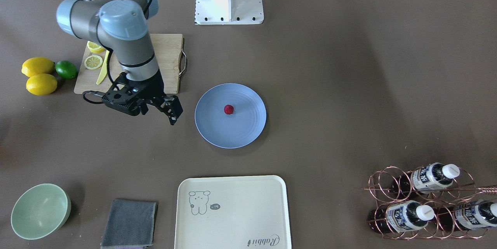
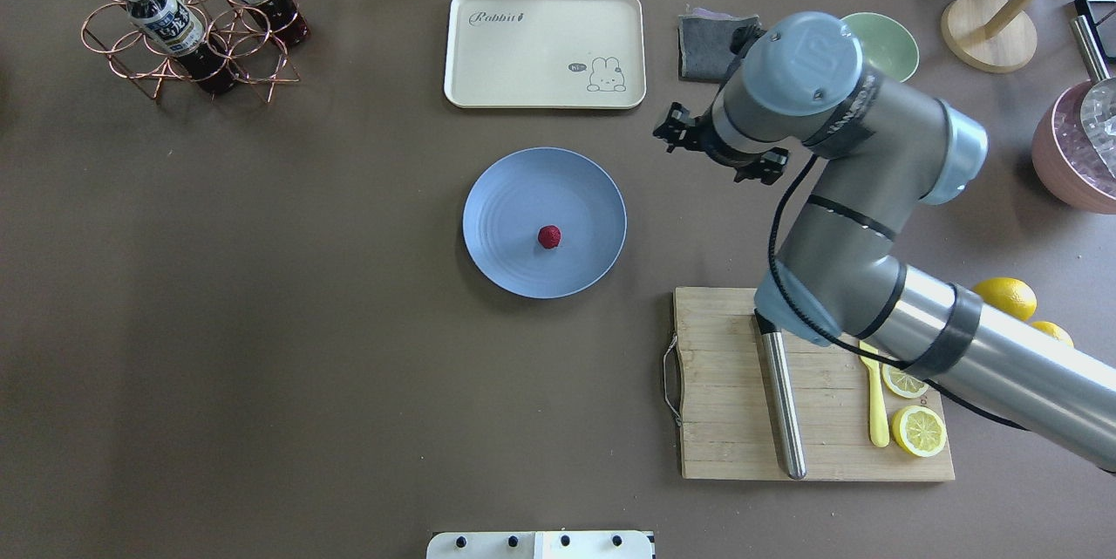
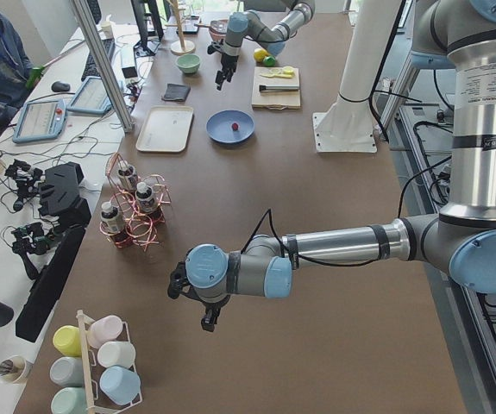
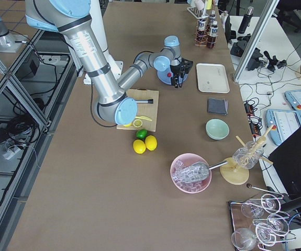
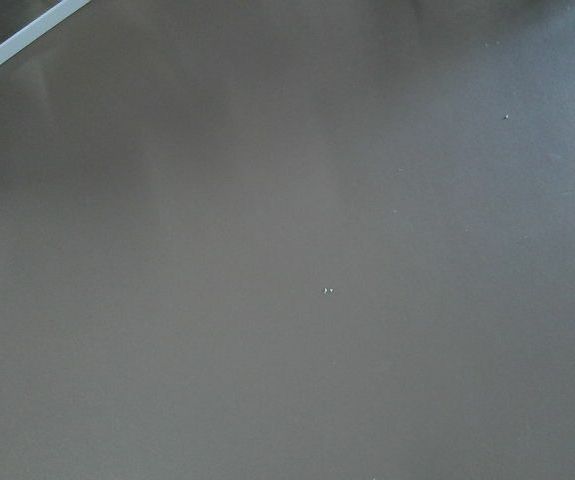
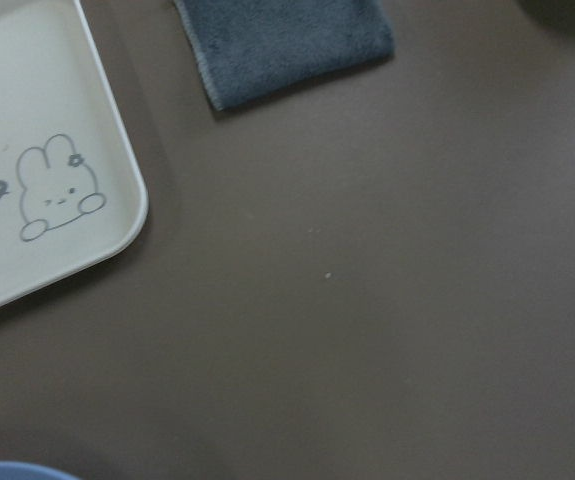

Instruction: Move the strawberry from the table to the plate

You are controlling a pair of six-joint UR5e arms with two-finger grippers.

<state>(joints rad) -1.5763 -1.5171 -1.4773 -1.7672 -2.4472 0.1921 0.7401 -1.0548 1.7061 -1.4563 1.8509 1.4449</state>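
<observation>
Front-facing view: we're seeing the strawberry (image 1: 228,109) sitting on the plate (image 1: 240,134), pretty much dead centre, with the plate mid-frame on the table (image 1: 330,86). The right gripper (image 1: 159,115) is hanging just left of the plate, clear of it, fingers looking spread.

Overhead: we're seeing the berry a touch right of the plate's centre, and the gripper is mostly tucked under its wrist, upper right of the plate.

Left side view: the left gripper (image 3: 206,321) is hovering low in the frame, well away from the plate. It's spread.

Right wrist view: we're just getting a tray (image 6: 27,120) corner at upper left and a grey cloth (image 6: 287,40) along the top.
</observation>
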